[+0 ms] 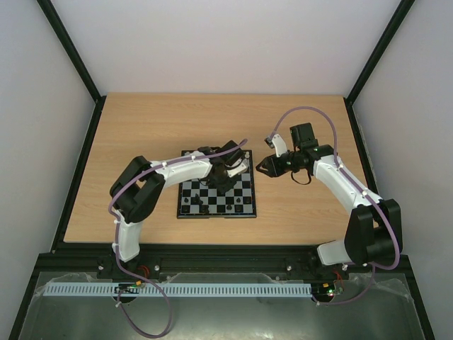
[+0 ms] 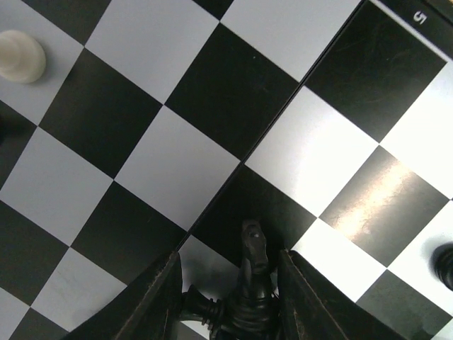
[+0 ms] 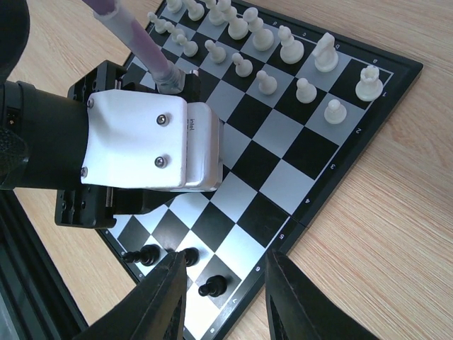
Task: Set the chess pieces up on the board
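Black chess knight [image 2: 253, 283] between left gripper's open fingers over the board [image 2: 177, 163], right gripper [image 3: 225, 258] parted, empty

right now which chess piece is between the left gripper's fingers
The black knight, between the open fingers of the left gripper; the white piece and the other black piece stand apart on the board.

Left fingers [image 2: 159, 304] parted, right fingers [image 3: 166, 301] parted, angled downward
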{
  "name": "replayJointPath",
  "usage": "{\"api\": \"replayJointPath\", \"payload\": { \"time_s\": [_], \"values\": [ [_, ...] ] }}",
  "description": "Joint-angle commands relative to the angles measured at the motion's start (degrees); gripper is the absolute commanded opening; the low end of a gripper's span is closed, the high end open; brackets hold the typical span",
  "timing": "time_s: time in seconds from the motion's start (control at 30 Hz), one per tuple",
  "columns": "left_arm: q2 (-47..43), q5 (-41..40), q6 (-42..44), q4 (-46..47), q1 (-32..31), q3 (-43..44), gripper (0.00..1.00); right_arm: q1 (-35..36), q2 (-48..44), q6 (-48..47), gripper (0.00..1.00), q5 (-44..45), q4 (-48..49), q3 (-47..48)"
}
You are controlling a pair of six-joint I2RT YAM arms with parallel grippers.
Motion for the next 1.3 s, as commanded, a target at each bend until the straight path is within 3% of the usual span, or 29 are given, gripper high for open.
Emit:
{"api": "replayJointPath", "payload": {
  "time_s": [0.0,0.13,0.4,0.67,0.87,1.13,1.27],
  "values": [
    [1.0,-0.9,-0.4,-3.4,0.0,0.0,0.38,-0.3,0.2,-0.8,0.33,-1.5,-0.8,-0.7],
    [0.3,-0.7,-0.4,-4.0,-0.5,-0.5,0.37,-0.3,0.5,-0.8,0.33,-1.7,-0.9,-0.7],
    [1.5,-1.2,-0.9,-4.0,-0.8,-0.5,0.24,-0.3,0.9,-0.9,0.33,-1.8,-1.0,-0.6],
    [2.0,2.2,-4.1,2.2,-0.8,0.3,0.11,-0.4,1.0,-0.9,0.33,-1.6,-1.0,-0.6],
    [-3.8,4.1,-7.3,15.0,-0.8,-6.3,0.08,-0.3,0.9,-0.3,0.33,-1.7,-0.6,-0.7],
    [-14.6,10.0,-13.8,45.8,-0.9,-24.4,0.09,-0.4,1.1,0.3,0.33,-1.8,0.2,-1.3],
    [-15.8,11.6,-14.1,53.0,-0.9,-28.2,0.09,-0.4,2.4,0.6,0.33,-1.6,0.4,-1.2]
  ]
}}
